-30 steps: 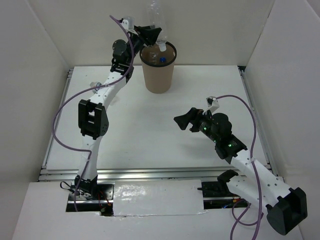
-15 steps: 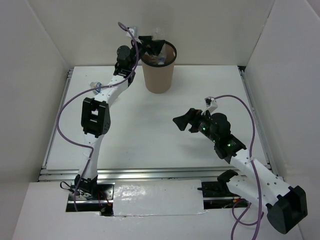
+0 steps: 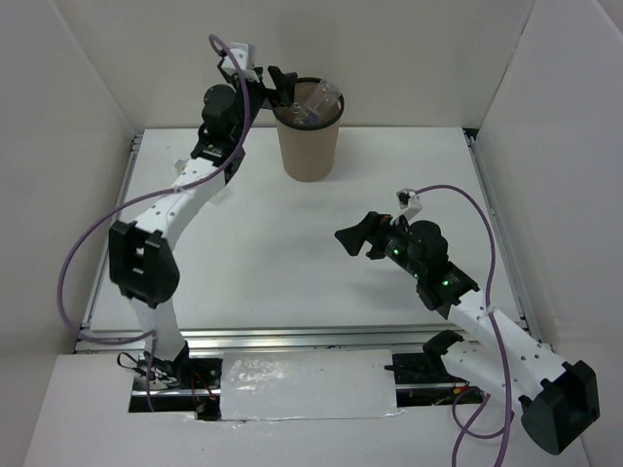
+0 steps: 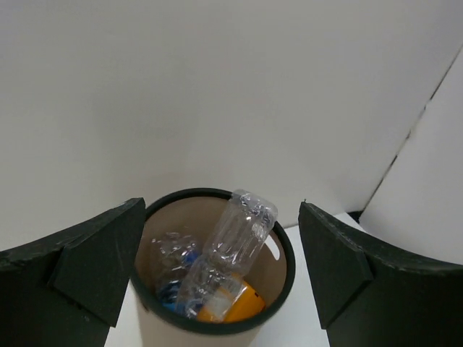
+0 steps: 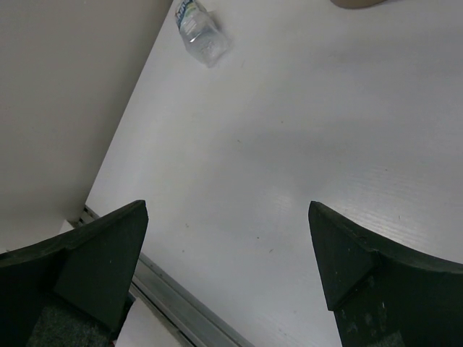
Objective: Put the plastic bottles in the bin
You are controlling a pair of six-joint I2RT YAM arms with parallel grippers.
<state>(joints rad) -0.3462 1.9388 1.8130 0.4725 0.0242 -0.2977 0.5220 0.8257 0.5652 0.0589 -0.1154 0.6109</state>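
The brown bin point(image 3: 309, 146) stands at the back of the table. A bare clear plastic bottle point(image 4: 241, 230) leans inside it, its end poking above the black rim point(image 4: 288, 253). Beneath it lie an orange bottle point(image 4: 235, 307) and a blue-labelled one point(image 4: 168, 254). My left gripper point(image 3: 278, 84) hangs open just left of the rim, holding nothing; in its wrist view the left gripper point(image 4: 222, 214) frames the bin's mouth. My right gripper point(image 3: 354, 238) hovers open over mid-table. A blue-labelled bottle point(image 5: 200, 27) lies on the table by the left wall, far beyond the right gripper point(image 5: 228, 213).
White walls point(image 3: 58, 146) enclose the table on the left, back and right. A metal rail point(image 5: 170, 314) runs along the table's near edge. Purple cables point(image 3: 83, 253) loop off both arms.
My left gripper opened and the bare bottle dropped into the bin, where it leans on the rim. The left gripper then drew back to the left. The right arm stayed still.
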